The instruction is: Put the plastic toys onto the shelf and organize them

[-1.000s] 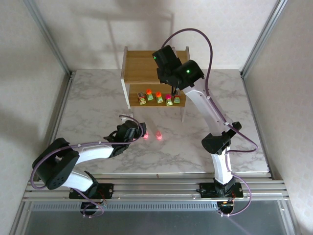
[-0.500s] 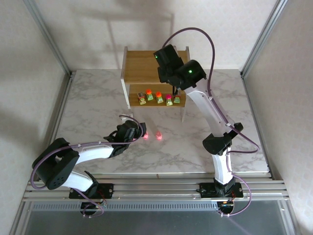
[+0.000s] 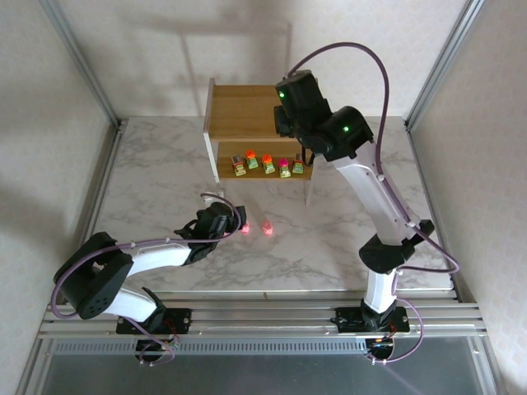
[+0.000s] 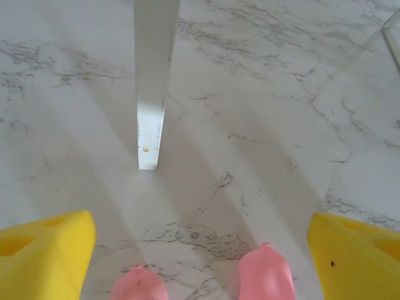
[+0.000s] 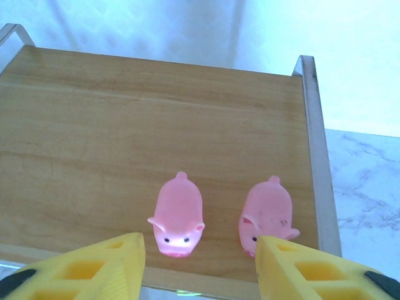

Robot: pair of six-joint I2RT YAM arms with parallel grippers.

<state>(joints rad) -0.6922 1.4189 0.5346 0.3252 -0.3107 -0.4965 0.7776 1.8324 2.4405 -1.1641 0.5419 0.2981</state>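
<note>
Both grippers parted, holding nothing
Left gripper (image 4: 200,237) stands wide, two translucent pink rounded plastic toys (image 4: 265,274) between its fingers at the frame's bottom edge, on the white marble table (image 4: 281,94); right gripper (image 5: 199,250) hovers at lower centre, two pink pig figures (image 5: 178,215) just beyond on the light-brown wooden shelf (image 5: 94,125).

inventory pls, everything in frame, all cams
shelf: 1, light-brown wood, white sides, far middle of table
blocky toys: 5, green bases with orange, magenta or brown tops, row on lower tier
pink pig toys: 2, translucent pink, side by side on upper tier
pink toys: 2, pink, on table ahead of left gripper
table: 1, white marble
left gripper: 1, yellow fingers, open, low over table
right gripper: 1, yellow fingers, open, over upper tier
</note>
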